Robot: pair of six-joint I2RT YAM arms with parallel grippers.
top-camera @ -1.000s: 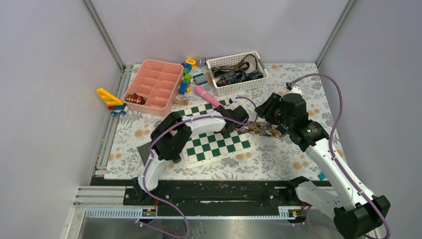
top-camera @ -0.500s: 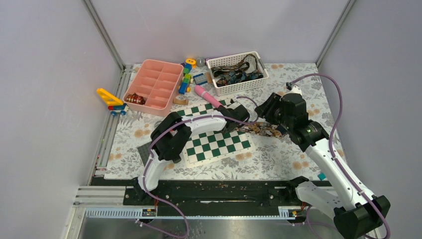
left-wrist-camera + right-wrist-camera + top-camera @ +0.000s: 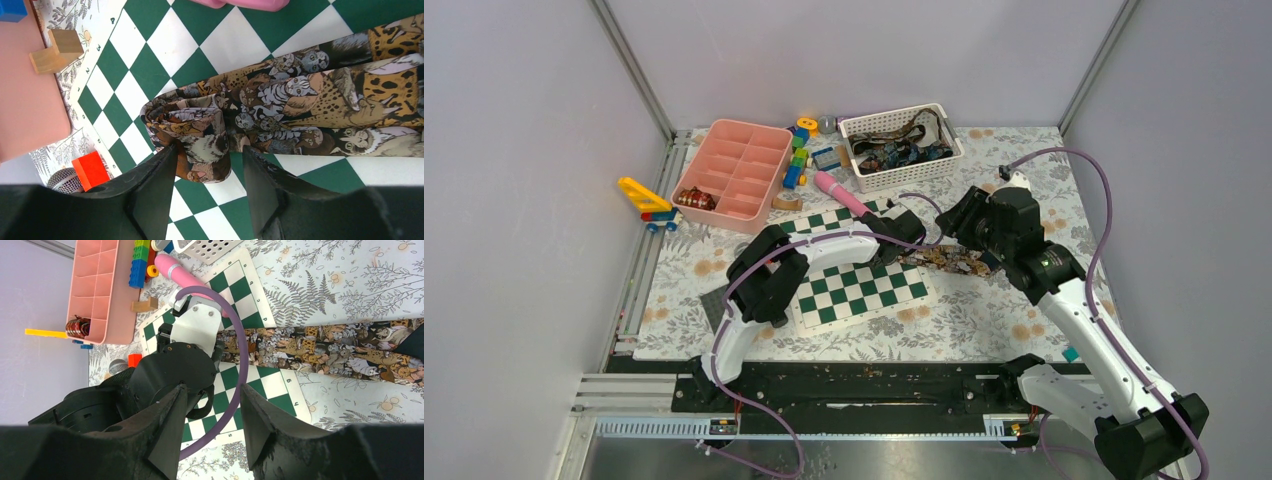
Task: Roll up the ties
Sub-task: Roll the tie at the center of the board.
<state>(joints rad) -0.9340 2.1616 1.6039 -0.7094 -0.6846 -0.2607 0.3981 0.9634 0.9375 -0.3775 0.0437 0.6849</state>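
A cat-patterned tie (image 3: pixel 300 100) lies flat across the green-and-white chessboard (image 3: pixel 854 285) and onto the floral mat, where the top view shows it as well (image 3: pixel 949 260). Its left end is folded into a small loose roll (image 3: pixel 187 122). My left gripper (image 3: pixel 210 150) stands open around the lower flap of that roll; the left finger touches the fabric and the right finger is apart from it. My right gripper (image 3: pixel 214 387) hangs open above the left arm with nothing between its fingers, and the tie (image 3: pixel 340 350) stretches beyond it. More ties fill the white basket (image 3: pixel 899 145).
A pink divided tray (image 3: pixel 732 168) at the back left holds one small patterned coil (image 3: pixel 694 199). A pink cylinder (image 3: pixel 842 192), coloured toy blocks (image 3: pixel 797 155) and a yellow toy (image 3: pixel 646 197) lie nearby. A wooden block (image 3: pixel 55 50) sits by the board.
The left gripper's jaws have spread apart at the tie's rolled end. Neither arm has visibly shifted, and the tie lies where it did.
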